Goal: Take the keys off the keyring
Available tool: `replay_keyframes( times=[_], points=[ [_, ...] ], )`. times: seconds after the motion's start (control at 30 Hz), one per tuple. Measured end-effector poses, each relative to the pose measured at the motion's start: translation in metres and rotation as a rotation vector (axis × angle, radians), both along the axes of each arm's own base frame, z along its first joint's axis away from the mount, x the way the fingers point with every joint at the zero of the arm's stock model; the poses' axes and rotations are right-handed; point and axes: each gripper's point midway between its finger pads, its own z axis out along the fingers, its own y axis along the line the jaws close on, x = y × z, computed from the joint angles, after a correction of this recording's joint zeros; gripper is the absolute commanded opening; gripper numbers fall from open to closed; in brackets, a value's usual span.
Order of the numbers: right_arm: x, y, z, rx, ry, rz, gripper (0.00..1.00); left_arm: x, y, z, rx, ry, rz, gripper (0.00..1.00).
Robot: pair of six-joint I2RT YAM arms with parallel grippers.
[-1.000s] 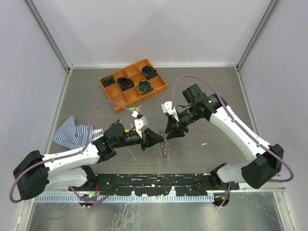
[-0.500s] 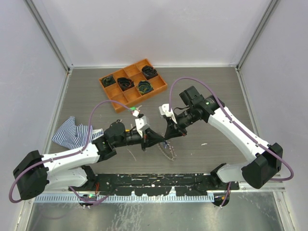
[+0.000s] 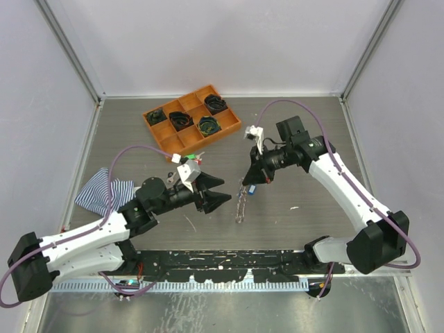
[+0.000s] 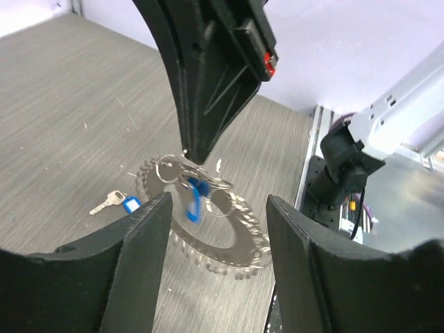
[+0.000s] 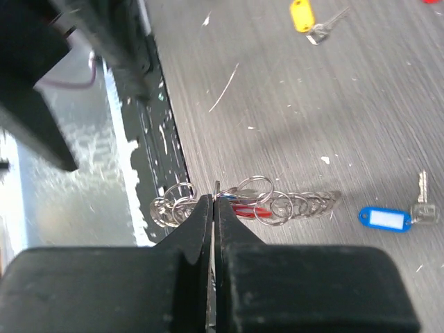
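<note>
The keyring point(image 3: 240, 205) hangs on edge above the table, pinched at its top by my right gripper point(image 3: 247, 182), which is shut on it. In the right wrist view the shut fingertips point(image 5: 208, 208) clamp the wire, with small rings point(image 5: 305, 205) and a red tag point(image 5: 247, 210) strung beside them. A blue-tagged key point(image 4: 194, 198) dangles from the keyring point(image 4: 239, 258). My left gripper point(image 3: 223, 191) stands open just left of the ring, holding nothing. One loose blue-tagged key point(image 4: 125, 203) point(image 5: 383, 218) lies on the table, and a yellow-tagged key point(image 5: 304, 15) lies farther off.
An orange tray point(image 3: 229, 129) with black coiled bundles in its compartments stands at the back. A striped cloth point(image 3: 104, 191) lies at the left beside the left arm. The black rail point(image 3: 222, 263) runs along the table's near edge.
My left gripper has let go of the keyring, opened and drawn back to the left. My right gripper has shut on the ring and carried it a little away.
</note>
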Motion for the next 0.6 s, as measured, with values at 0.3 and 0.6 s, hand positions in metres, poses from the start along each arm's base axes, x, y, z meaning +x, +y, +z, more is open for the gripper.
replay_keyframes(
  times=[0.3,0.6],
  points=[
    [0.038,0.003,0.007,0.007,0.33,-0.422,0.01,0.016,0.003,0.007,-0.005,0.068,0.101,0.7],
    [0.055,0.003,-0.013,0.003,0.633,-0.688,0.01,0.047,-0.018,-0.011,0.14,-0.053,0.135,0.82]
  ],
)
